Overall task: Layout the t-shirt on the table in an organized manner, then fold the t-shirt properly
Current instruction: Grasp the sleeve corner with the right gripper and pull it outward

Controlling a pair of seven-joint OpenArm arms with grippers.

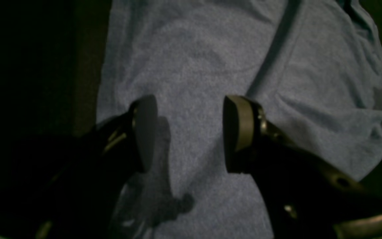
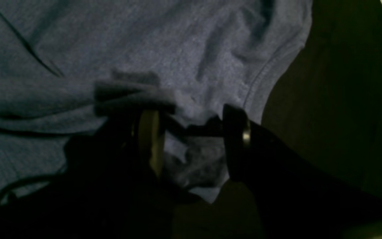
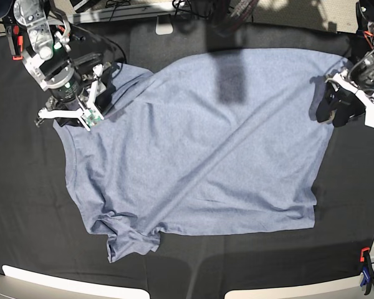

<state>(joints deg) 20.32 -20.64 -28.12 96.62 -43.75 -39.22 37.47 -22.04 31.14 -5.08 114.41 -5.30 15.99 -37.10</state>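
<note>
while the t-shirt (image 3: 199, 149) lies spread across the black table (image 3: 25, 205), plain side up and creased, your left gripper (image 1: 184, 132) hovers above its edge with jaws wide apart and nothing between them. your right gripper (image 2: 191, 142) stands parted above bunched shirt fabric.

Both tools (image 1: 184, 132) (image 2: 191, 142) spread apart.

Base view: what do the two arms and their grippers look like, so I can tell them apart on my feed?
The right arm is silver and white with black joints, green lights and black cables. The left gripper is black on a white mount. Up close, both grippers have dark fingers with flat pads, some tan, some dark.
</note>
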